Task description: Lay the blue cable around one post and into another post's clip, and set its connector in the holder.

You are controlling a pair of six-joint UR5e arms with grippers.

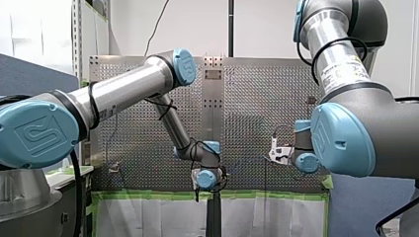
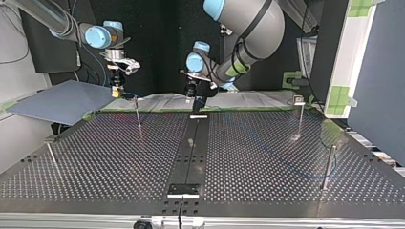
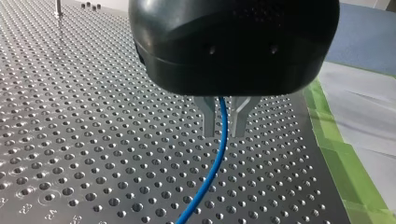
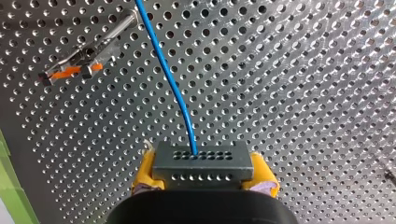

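Two arms are out over the perforated bench [image 2: 267,157], both working at the edge lined with green tape [image 3: 341,154]. My left arm folds at the elbow and drops its wrist beside the dark centre strip [image 2: 191,152]. My left gripper [image 3: 223,134] points down at the holes, its metal fingers [image 3: 209,119] a little apart. The blue cable [image 3: 217,161] runs down between them with a sliver of gap on each side, so those jaws are loose around it, not pinching.

My right arm comes in at the top view's left with its wrist straight down. My right gripper [image 2: 117,91] hangs just beside a thin post [image 2: 138,114]. Its own wrist camera has the detail: yellow pads [image 4: 144,175] are pressed on either side of a grey connector [image 4: 201,161] with rows of small holes, jaws clamped on it. The cable leaves the connector's face and runs away over the bench, passing near a clip [image 4: 70,70] with an orange mark.

The front view gives only the poses: left arm reaching to the middle, right arm hooked in from the side, both grips hidden. The top view hardly shows the cable, but it alone shows a second post [image 2: 300,117] and a third post [image 2: 328,167] at its right. It also shows a black block [image 2: 183,190] on the centre strip at the near edge, well apart from both grippers.
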